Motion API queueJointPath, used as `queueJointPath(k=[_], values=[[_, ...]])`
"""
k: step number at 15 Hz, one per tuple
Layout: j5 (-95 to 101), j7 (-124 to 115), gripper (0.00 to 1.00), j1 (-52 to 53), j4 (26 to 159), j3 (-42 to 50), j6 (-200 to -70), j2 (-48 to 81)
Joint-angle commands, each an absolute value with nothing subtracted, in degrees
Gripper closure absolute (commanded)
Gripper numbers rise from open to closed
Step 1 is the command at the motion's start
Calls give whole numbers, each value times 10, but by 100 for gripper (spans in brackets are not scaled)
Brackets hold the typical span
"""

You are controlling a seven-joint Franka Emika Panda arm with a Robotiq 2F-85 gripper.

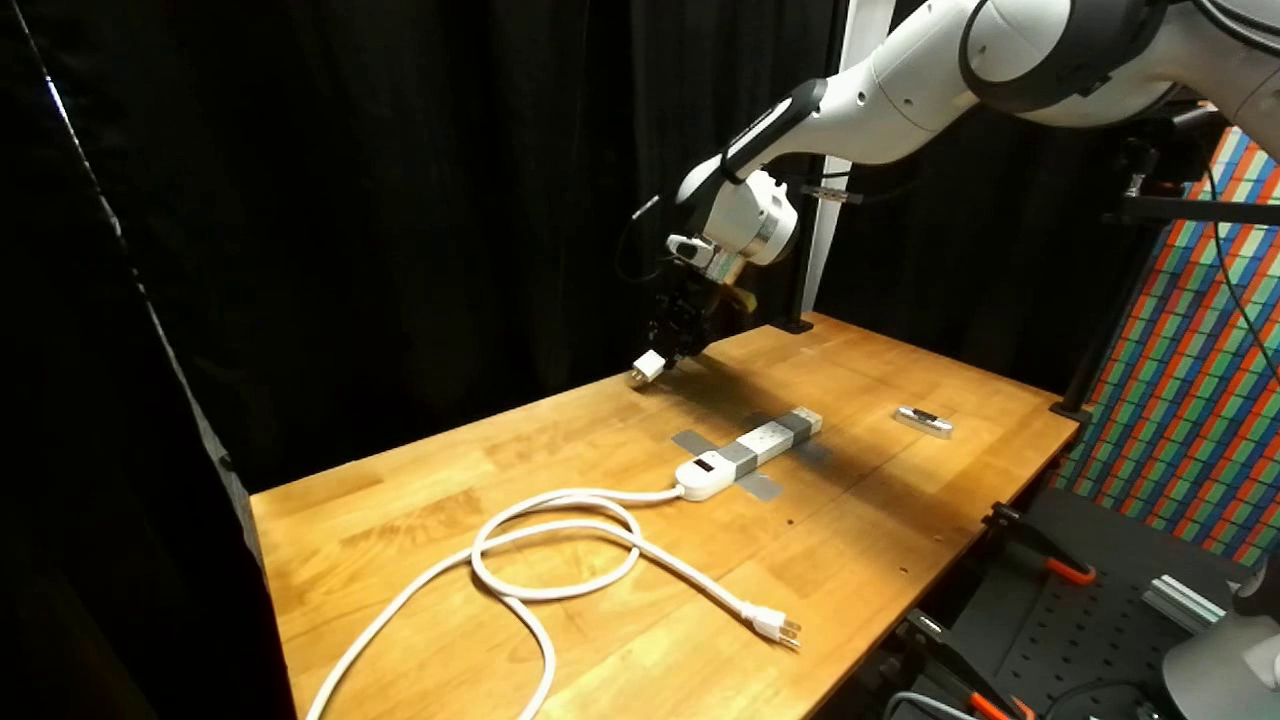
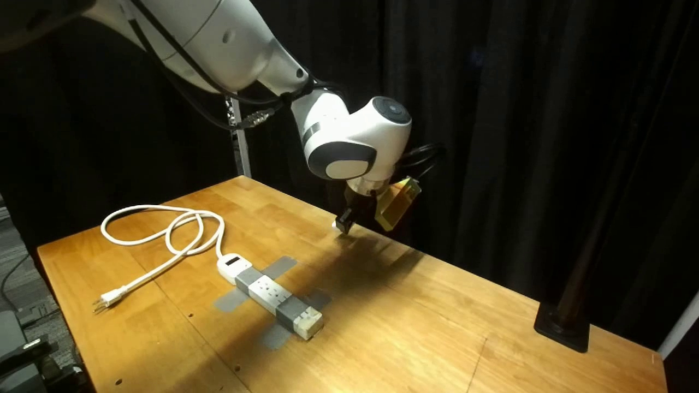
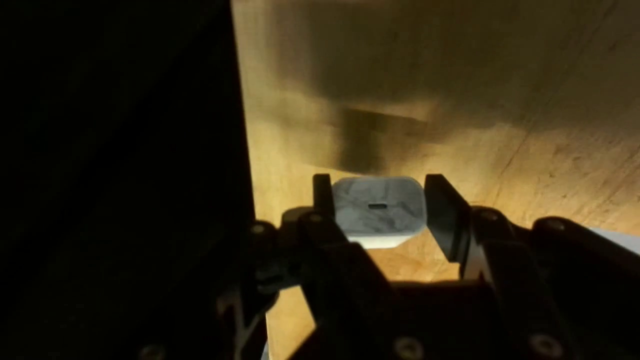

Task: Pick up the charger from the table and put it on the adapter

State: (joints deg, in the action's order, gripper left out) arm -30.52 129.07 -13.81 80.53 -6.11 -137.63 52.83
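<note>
Both fingers (image 3: 446, 215) of the hand (image 3: 378, 204) are pinching the white charger (image 3: 380, 221) near a long edge of the wooden desk (image 2: 437, 327); whether its prongs (image 1: 638, 378) are touching the wood, I cannot tell. Shadow (image 2: 355, 273) is dimming part of the wood. Grey tape (image 1: 760, 487) is crossing the adapter (image 1: 768, 437), whose white cable (image 1: 650, 496) is looping across the desk. Black curtains (image 1: 400, 250) are hanging behind, orange-handled clamps (image 1: 1040, 545) are sitting at another edge, and a panel (image 1: 1175, 400) patterned in red, green and blue is standing beyond.
</note>
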Motion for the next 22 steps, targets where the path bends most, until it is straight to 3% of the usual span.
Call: queueJointPath(k=[1,8,11,17,22], values=[[-216,1221,77,-110,872,-33,-1443,448],[26,1009,77,-52,975,74,-1511,362],[126,913,77,-37,1015,113,-1482,340],[171,876,77,-55,1082,70,-1386,292],[181,867,77,-50,1140,45,-1394,247]])
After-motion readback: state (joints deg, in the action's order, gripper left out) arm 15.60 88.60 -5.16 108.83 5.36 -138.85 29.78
